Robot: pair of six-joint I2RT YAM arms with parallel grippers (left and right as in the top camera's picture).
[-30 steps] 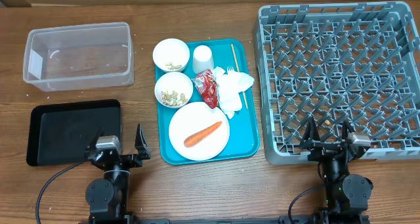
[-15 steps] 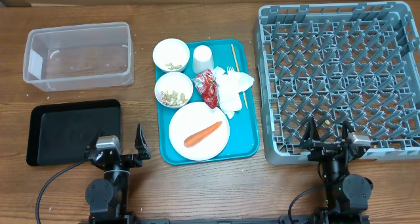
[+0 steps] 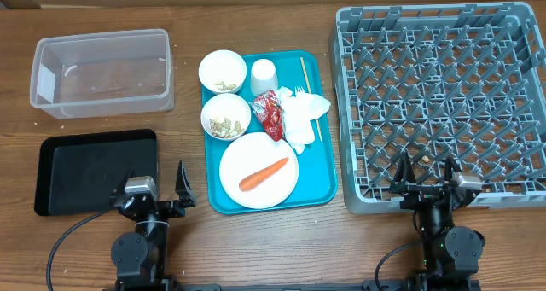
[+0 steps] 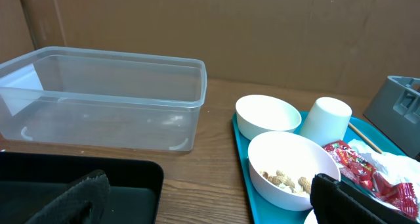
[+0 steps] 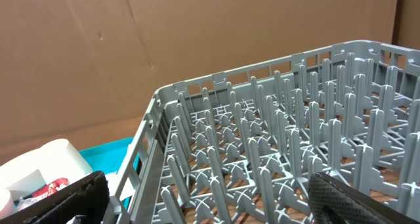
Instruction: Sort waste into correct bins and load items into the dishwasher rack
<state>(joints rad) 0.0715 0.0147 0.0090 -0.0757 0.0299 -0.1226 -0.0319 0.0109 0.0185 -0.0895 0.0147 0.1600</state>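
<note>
On the teal tray point(image 3: 322, 159) sit a round plate point(image 3: 232, 186) bearing an orange carrot point(image 3: 264, 174), two white bowls with nut scraps point(image 3: 226, 116) point(image 3: 223, 72), a white cup point(image 3: 264, 75), a red wrapper point(image 3: 270, 114), white napkins point(image 3: 303, 118) and a thin wooden stick point(image 3: 302, 69). The clear tub point(image 3: 102, 72) stands far left, the black tray point(image 3: 94, 170) below it. The grey rack point(image 3: 444, 103) is at right. My left gripper point(image 3: 153, 191) is open between black tray and teal tray. My right gripper point(image 3: 426, 180) is open at the rack's near edge. The left wrist view shows the tub point(image 4: 98, 96), both bowls point(image 4: 289, 159) and the cup point(image 4: 326, 119).
The wooden table point(image 3: 188, 240) runs along the front edge, with cables from both arm bases. A cardboard wall point(image 4: 230, 27) stands behind the table. The rack's upright pegs point(image 5: 275, 138) fill the right wrist view.
</note>
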